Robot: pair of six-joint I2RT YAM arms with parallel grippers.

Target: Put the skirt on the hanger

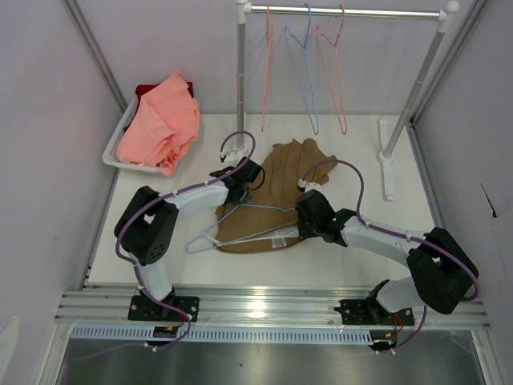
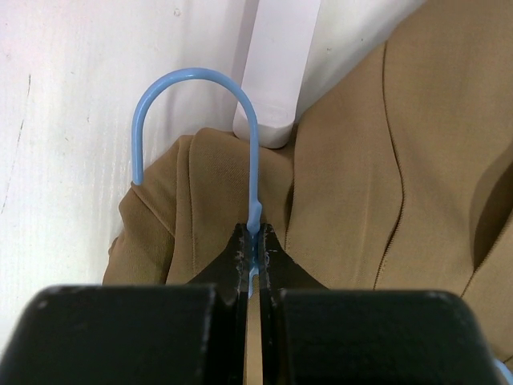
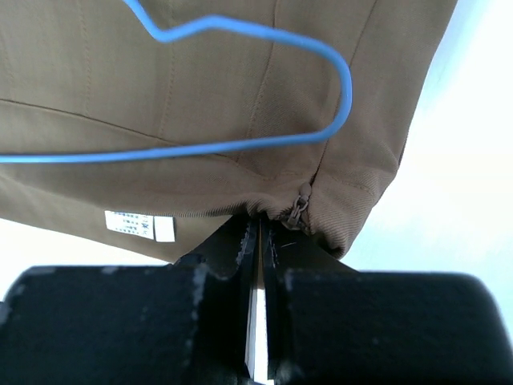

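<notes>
The tan-brown skirt (image 1: 280,172) lies flat on the white table in the middle. The pale blue hanger (image 1: 264,208) lies across its near part. My left gripper (image 1: 240,178) is shut on the hanger's neck just below the hook; in the left wrist view the hook (image 2: 196,74) curves up from my closed gripper (image 2: 256,237) over the skirt (image 2: 353,160). My right gripper (image 1: 303,210) is shut on the skirt's waistband edge beside the zipper, seen in the right wrist view (image 3: 260,228). There the hanger's shoulder wire (image 3: 240,144) rests on the skirt (image 3: 200,80), near a white label (image 3: 138,224).
A white basket (image 1: 112,152) holding a salmon-pink garment (image 1: 164,120) stands at the back left. A clothes rack pole (image 1: 240,80) rises behind the skirt, with pink hangers (image 1: 267,72) and a blue one (image 1: 304,64) on its rail. The rack's foot (image 1: 386,156) lies at the right.
</notes>
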